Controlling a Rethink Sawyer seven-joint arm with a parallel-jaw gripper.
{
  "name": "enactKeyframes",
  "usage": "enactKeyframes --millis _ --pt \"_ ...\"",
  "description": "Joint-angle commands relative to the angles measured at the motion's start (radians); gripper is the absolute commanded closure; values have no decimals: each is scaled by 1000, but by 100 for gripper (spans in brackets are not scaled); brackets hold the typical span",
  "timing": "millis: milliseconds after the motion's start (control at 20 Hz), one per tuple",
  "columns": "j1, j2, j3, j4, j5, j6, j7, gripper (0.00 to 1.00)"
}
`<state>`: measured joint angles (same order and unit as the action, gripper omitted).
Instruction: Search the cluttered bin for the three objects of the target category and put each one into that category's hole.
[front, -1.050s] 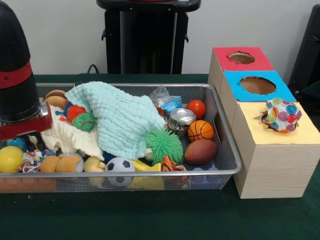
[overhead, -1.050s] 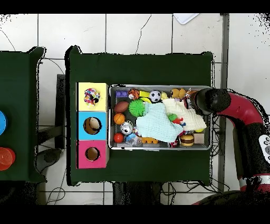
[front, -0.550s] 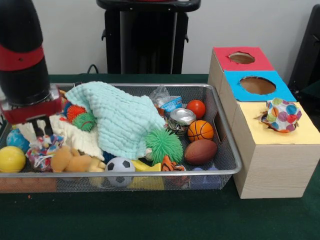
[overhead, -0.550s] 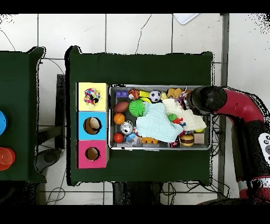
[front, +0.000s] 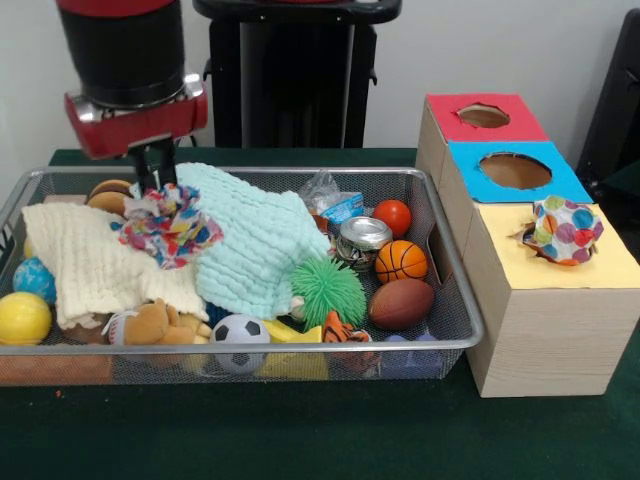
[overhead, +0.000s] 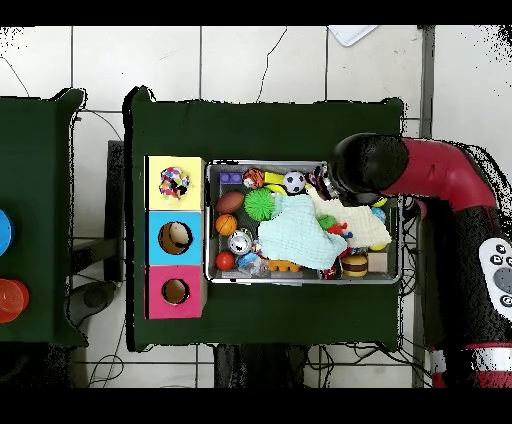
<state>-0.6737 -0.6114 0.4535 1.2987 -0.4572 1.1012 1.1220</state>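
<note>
My hand (front: 157, 172) is clamped on a colourful scrunchie (front: 172, 224), which hangs just below it over the wire bin (front: 455, 300). Beneath lie the mint cloth (front: 250, 250) and cream cloth (front: 85, 265).

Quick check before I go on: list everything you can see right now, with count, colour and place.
wire bin: 1, silver, on the green table
box: 1, red, blue and yellow holes on top
patterned cloth ball: 1, multicolour, in the yellow hole
patterned cloth: 1, multicolour, hanging from the hand
mint cloth: 1, bin centre
cream cloth: 1, bin left
spiky ball: 1, green
basketball: 1, orange
football: 1, brown
soccer ball: 1, front rim
can: 1, silver
hand: 1, black, shut on patterned cloth
</note>
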Motion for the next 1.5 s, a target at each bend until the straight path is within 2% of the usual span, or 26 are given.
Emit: enactKeyframes --millis 50,300,600,950,1350,1500 --pt "14 -100 -43 257 68 -63 170 100" --pt "103 -138 -80 355 113 -168 337 100" --pt "251 -157 -157 376 188 -221 497 100" --pt "364 -139 -216 369 236 -282 573 100" --pt "492 -121 -262 308 280 -235 691 100" --pt "516 -113 -274 308 290 -248 709 100"
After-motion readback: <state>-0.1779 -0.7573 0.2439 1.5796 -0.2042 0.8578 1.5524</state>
